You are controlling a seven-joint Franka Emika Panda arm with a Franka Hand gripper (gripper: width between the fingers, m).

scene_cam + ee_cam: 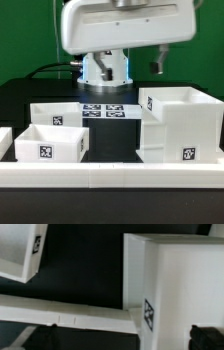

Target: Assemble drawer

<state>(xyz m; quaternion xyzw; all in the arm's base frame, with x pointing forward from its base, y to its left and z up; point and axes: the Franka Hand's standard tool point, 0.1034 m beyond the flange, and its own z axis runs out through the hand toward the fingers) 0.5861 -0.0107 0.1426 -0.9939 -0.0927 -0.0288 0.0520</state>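
The large white hollow housing (180,125) stands on the exterior view's right, open side up, with a tag low on its front. It fills much of the wrist view (180,280). Two shallow white trays sit on the exterior view's left: one in front (52,143) and one behind it (55,112). A tray corner (20,252) shows in the wrist view. My gripper (125,336) is open and empty above the housing's near side. Its dark fingertips (45,334) are spread wide. In the exterior view the arm's white body (120,25) shows, and the two fingers show below it.
A long low white border rail (110,175) runs along the front, and it also shows in the wrist view (70,314). The marker board (105,110) lies at the back by the arm's base. Another white piece (5,140) is cut off at the exterior view's left edge.
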